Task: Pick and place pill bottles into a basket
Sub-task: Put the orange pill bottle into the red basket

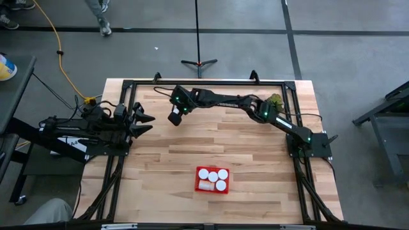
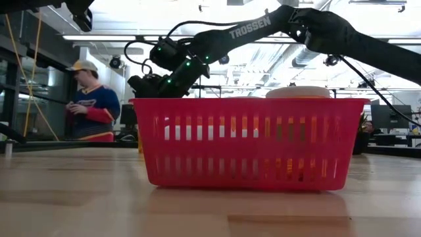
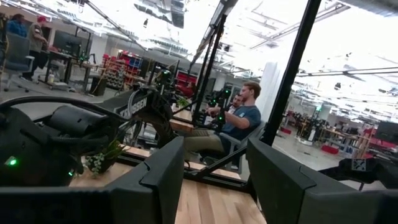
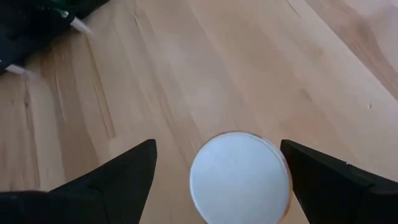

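Note:
The red meshed basket [image 1: 197, 179] stands near the table's near edge and holds several pill bottles, white caps [image 1: 213, 176] up. In the low view one cap [image 2: 306, 92] shows above the basket's rim [image 2: 247, 101]. One more pill bottle [image 4: 239, 178] stands upright on the table, seen cap-on in the right wrist view. My right gripper [image 4: 217, 146] hangs over it, open, pointing down, one finger on either side of the cap without touching. In the high view this gripper [image 1: 173, 119] hides the bottle. My left gripper [image 1: 146, 122] waits open at the table's left edge.
A green leafy clump [image 1: 276, 100] lies at the far right by the right arm's elbow. A black frame [image 1: 204, 82] runs around the table. A person [image 2: 92, 105] stands beyond the table. Bare wood lies between the right gripper and the basket.

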